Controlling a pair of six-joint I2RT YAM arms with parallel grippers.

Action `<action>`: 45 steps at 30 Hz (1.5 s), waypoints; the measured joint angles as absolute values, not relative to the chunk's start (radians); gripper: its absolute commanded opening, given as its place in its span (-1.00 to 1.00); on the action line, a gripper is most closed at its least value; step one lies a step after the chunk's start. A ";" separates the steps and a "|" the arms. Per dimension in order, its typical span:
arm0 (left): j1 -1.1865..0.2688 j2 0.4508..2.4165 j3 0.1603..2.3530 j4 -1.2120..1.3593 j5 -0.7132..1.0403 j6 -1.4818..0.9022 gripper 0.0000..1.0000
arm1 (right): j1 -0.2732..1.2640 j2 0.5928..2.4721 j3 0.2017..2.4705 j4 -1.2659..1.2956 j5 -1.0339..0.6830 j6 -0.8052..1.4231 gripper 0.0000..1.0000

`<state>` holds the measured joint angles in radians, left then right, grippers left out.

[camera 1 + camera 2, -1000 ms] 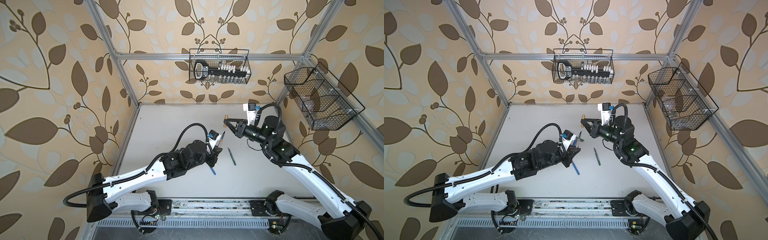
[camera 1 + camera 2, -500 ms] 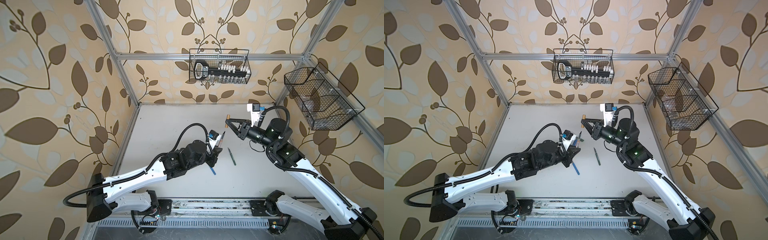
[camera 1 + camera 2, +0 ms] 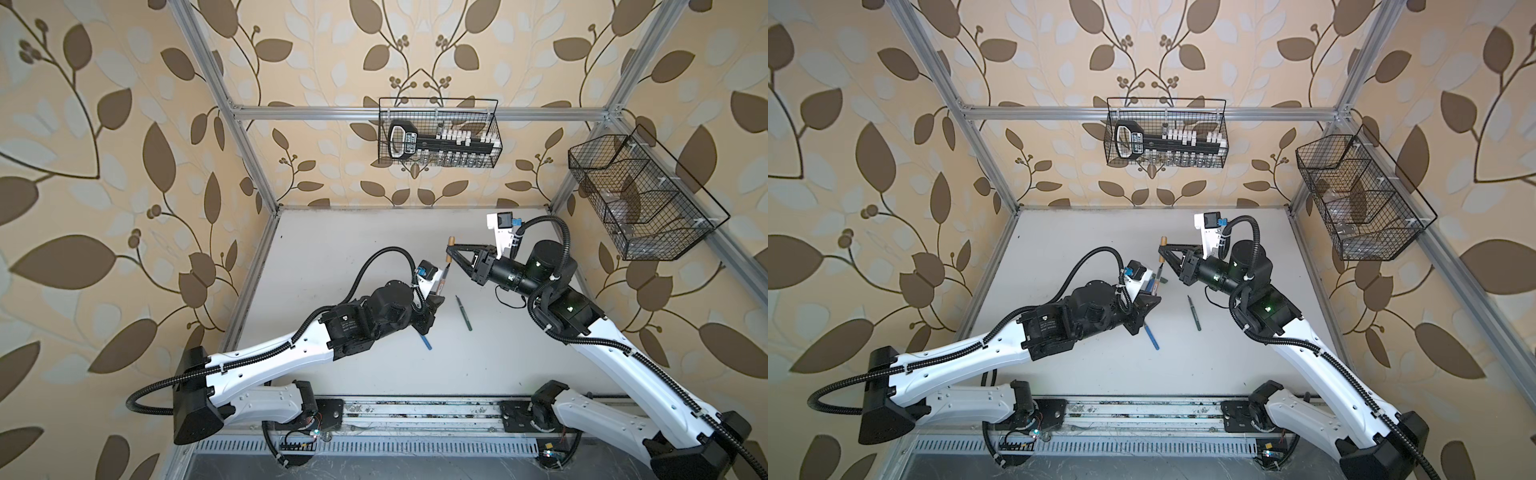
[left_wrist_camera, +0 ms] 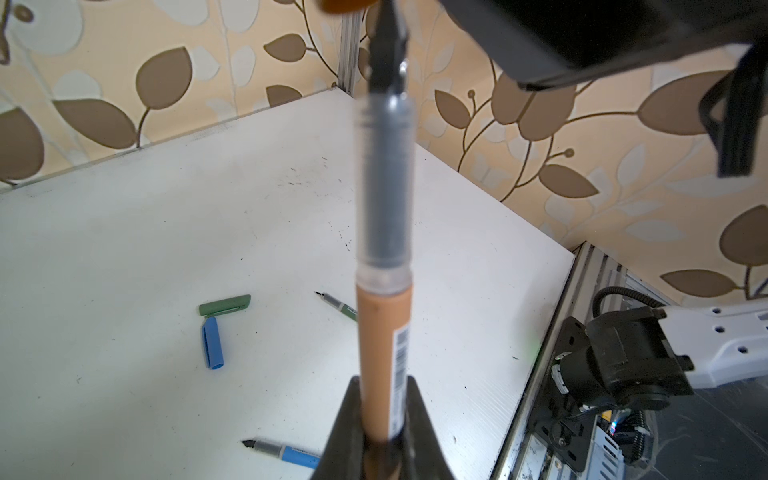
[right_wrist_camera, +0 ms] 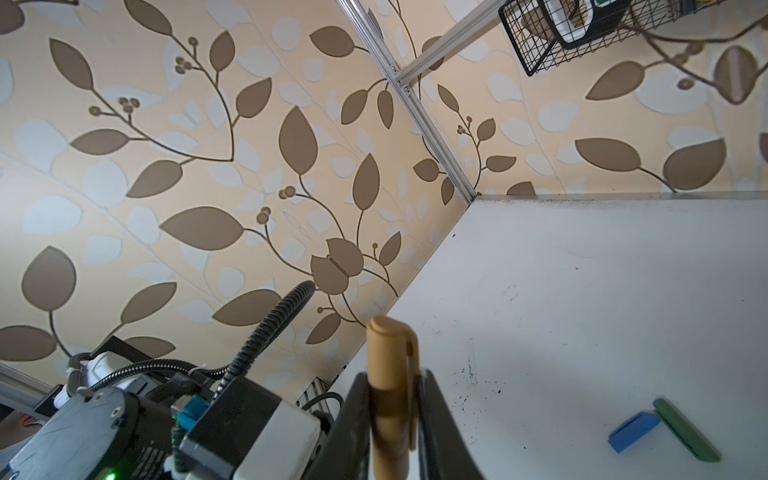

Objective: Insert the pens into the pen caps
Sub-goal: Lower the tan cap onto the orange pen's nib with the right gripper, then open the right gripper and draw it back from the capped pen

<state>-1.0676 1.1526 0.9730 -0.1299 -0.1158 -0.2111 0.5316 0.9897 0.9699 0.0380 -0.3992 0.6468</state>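
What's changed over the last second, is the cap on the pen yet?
The right gripper, shut on the orange-brown cap, eased slightly toward the tip of the orange-brown pen; cap not on yet. Nothing taken or released. The left gripper stays shut on that pen; blue pen, green pen, blue cap and green cap unmoved.

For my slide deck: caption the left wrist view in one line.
Left gripper grips the orange-brown pen, tip outward; on the table lie the green cap, blue cap, green pen and blue pen.
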 measured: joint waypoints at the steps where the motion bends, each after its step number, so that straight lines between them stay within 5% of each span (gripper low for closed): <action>1: -1.068 1.153 0.973 -0.130 -0.116 -0.211 -0.87 | 0.533 0.989 0.968 0.039 -0.399 0.647 -0.59; 45: -1.068 1.135 0.973 -0.096 -0.113 -0.213 -0.84 | 0.577 0.918 0.861 0.175 -0.367 0.691 -0.60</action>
